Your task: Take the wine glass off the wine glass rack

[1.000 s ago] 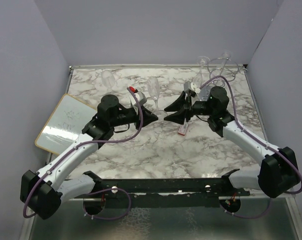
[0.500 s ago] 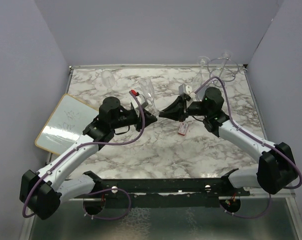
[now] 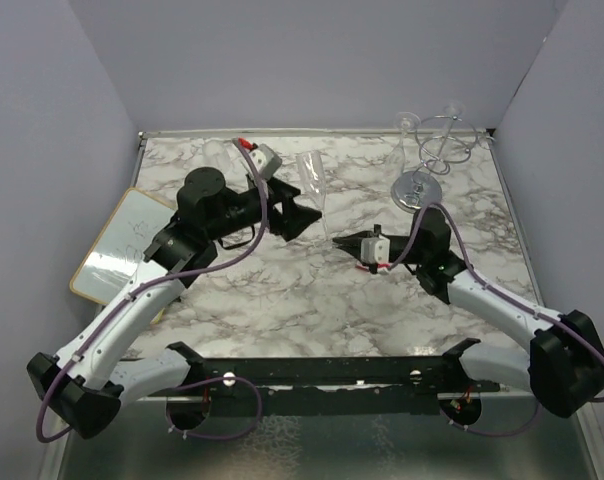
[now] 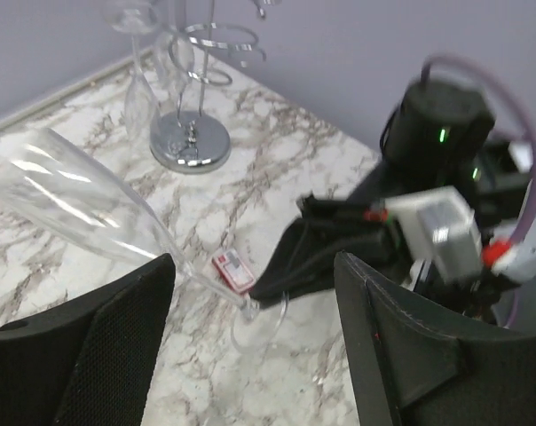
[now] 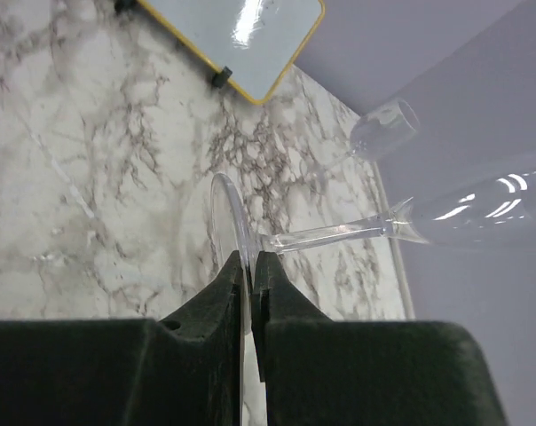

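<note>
Marble tabletop (image 3: 312, 300) shows the job nearly done: the glass (image 3: 310, 172) is off the rack (image 3: 419, 190) in the far right corner, tilted over mid-table, its foot pinched by the right claw (image 3: 344, 241), with the left claw (image 3: 300, 215) spread wide near the stem, so probably only setting it down remains.

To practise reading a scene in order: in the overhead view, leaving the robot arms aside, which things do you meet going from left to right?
In order: whiteboard → wine glass → rack.
</note>
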Robot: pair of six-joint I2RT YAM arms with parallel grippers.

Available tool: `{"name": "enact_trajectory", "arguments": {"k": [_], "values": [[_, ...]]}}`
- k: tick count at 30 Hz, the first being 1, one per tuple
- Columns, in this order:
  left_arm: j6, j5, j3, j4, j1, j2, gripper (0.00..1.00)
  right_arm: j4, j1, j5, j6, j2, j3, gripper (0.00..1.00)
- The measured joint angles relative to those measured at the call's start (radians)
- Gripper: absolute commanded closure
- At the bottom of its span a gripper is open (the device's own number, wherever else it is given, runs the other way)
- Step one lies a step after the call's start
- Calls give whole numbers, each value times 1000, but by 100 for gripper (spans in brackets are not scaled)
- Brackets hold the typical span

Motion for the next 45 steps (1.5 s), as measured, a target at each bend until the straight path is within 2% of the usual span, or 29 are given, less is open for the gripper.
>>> {"name": "enact_trajectory", "arguments": {"k": [5,8,14,18,22,29,35,45], "values": [[-138,-78,253,-109,33,94,28,152,0,57,-289,-24,-184,99],[-221,-76,410,-184,109,196,29,240,2,106,-430,3,-230,99],[-336,17,428,-279,297,270,31,312,23,211,-685,31,-239,99],[-359,87,402,-335,340,275,30,303,76,283,-822,48,-239,99],[-336,98,414,-383,347,267,29,300,129,343,-901,83,-239,99],[-232,50,460,-511,354,232,39,350,220,445,-986,148,-269,99],[-130,28,463,-637,354,231,45,364,249,481,-1029,155,-277,99],[-68,46,431,-716,354,231,56,405,292,550,-1095,161,-277,99]]}}
